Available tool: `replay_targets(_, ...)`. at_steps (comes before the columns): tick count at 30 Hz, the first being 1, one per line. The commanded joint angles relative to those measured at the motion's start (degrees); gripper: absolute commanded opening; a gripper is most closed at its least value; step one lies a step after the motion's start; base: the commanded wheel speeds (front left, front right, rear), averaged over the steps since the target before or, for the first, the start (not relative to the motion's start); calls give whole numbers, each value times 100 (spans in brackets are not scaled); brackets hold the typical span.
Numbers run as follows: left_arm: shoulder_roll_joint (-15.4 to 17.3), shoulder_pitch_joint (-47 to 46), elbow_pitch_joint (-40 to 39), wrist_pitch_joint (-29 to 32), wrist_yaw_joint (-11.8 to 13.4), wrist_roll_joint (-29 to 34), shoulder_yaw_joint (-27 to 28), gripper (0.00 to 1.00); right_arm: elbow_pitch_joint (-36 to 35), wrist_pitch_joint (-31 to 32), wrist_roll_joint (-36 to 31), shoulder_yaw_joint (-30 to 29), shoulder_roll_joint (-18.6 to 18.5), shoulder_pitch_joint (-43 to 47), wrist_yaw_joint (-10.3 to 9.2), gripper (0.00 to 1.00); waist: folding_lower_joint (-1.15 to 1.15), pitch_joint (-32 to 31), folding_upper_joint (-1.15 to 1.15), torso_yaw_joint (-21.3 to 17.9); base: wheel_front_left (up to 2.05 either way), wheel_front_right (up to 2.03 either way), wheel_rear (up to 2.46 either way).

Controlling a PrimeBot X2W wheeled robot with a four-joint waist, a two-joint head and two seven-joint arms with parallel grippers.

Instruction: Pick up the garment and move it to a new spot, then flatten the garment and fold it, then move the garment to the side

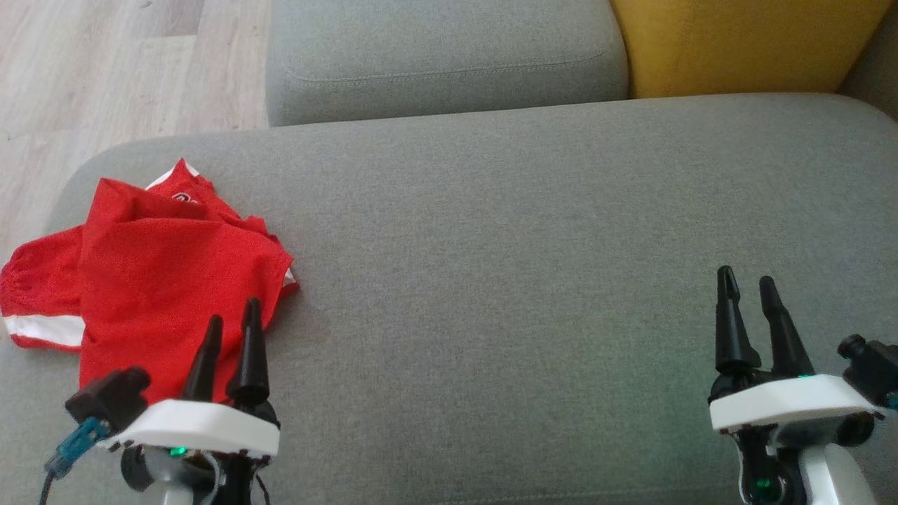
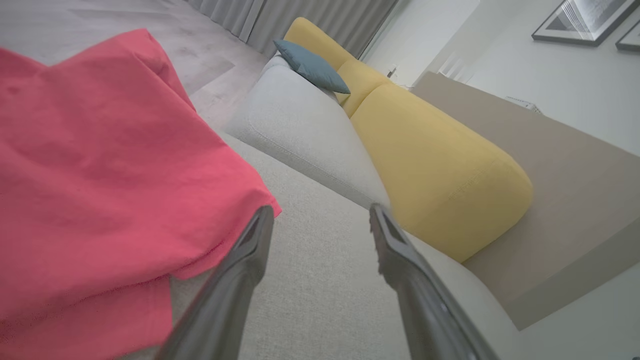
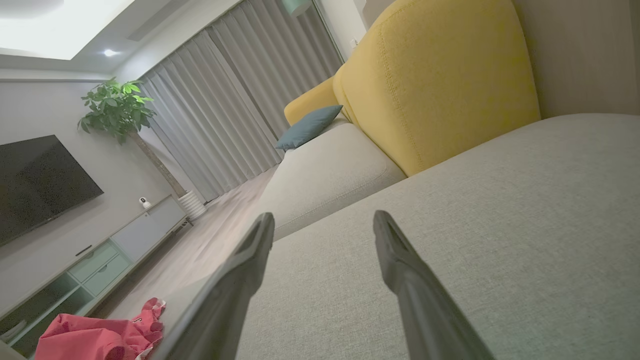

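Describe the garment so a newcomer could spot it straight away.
Start at the wide grey sofa seat. At its left end, just beyond the left gripper, lies a rumpled garment. It is bright red with white trim, the one vivid thing on plain grey fabric.

A wide grey fabric sofa seat (image 1: pixel 533 266) carries a crumpled red garment with white trim (image 1: pixel 154 280) at its left end.

Grey sofa (image 1: pixel 526 245) with yellow backrest (image 1: pixel 736 42) — wood floor (image 1: pixel 105 63), grey curtains (image 3: pixel 225 110), wall television (image 3: pixel 40 180).
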Motion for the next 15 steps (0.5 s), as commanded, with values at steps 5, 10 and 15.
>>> replay_targets(5, 265, -219, -199, -146, 249, 571, -161, 100, -184, -169, -486, 98, -39, -130, -3, 100, 0, -3, 0, -13, 0, 0, 0)
replay_targets(10, 463, -236, -123, -230, 526, 1000, -452, 100, -197, -254, -957, 133, -40, -123, -3, 100, 0, -18, 0, -21, 0, 0, 0)
replay_targets(15, 616, -258, -47, -314, 763, 1323, -678, 100, -127, -339, -1349, 191, -42, -98, -3, 100, 0, -36, 0, -25, 0, 0, 0)
